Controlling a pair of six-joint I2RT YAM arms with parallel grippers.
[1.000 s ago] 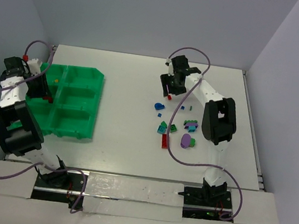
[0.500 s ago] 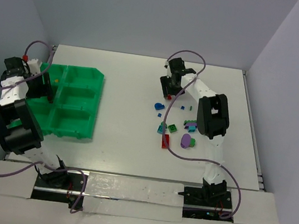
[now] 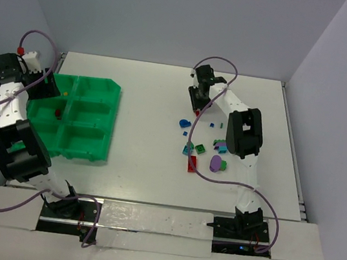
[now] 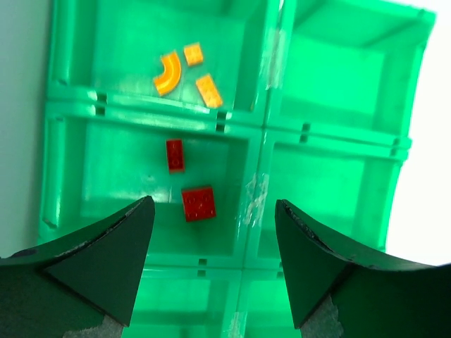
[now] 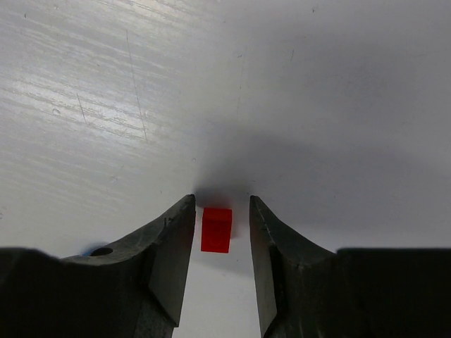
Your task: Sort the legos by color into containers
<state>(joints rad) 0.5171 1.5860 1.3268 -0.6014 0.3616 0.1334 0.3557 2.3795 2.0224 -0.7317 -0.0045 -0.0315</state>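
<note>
Red, tiny plastic lego brick (image 5: 215, 229) lies on the white table (image 5: 317, 84), far-middle, squarely between the jaws of the right gripper (image 5: 220, 204), which stand part-open with slim gaps on either side. Well left, the left gripper (image 4: 213, 204) hangs wide open and empty over the green plastic tray (image 4: 239, 127).

We see a white table (image 3: 152, 94) with faint scratches, enclosed by pale lavender walls (image 3: 177, 19), and a glossy white strip (image 3: 153, 222) along its near edge.

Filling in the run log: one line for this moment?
left tool open over tray | two reds in it | right tool open astride red brick on table
</note>
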